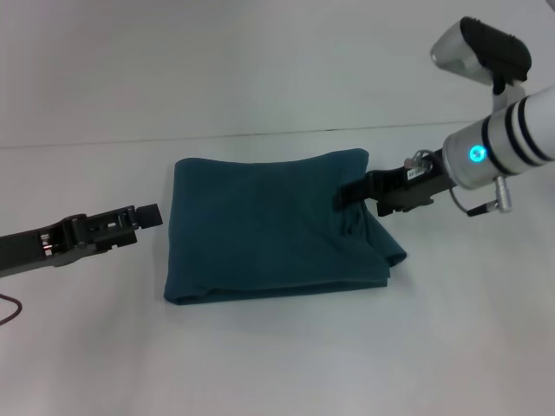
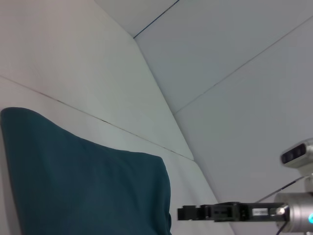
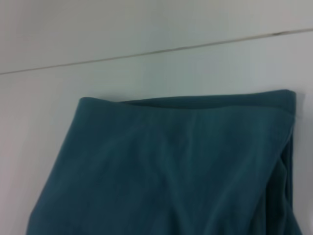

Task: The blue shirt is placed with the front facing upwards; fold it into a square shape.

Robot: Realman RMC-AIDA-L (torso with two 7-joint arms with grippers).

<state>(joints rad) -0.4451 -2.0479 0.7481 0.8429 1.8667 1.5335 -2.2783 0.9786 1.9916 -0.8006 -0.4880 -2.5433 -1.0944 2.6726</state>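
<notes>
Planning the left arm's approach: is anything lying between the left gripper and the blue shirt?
No. In the head view, only a bare strip of white table separates the left gripper from the blue shirt.

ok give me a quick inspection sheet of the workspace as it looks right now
surface: white table, plain.
job's things: blue shirt folded into a rough square, plain teal side up, no lettering showing; its edge by the right arm is bunched and uneven.
clutter: nothing seen.
grippers: left claw raised beside the shirt's left edge, apart from it; right claw over the shirt's right part, contact unclear.
cables: thin cable loop under the right wrist; dark cable end at the table's left edge.
surroundings: white wall behind the table.
</notes>
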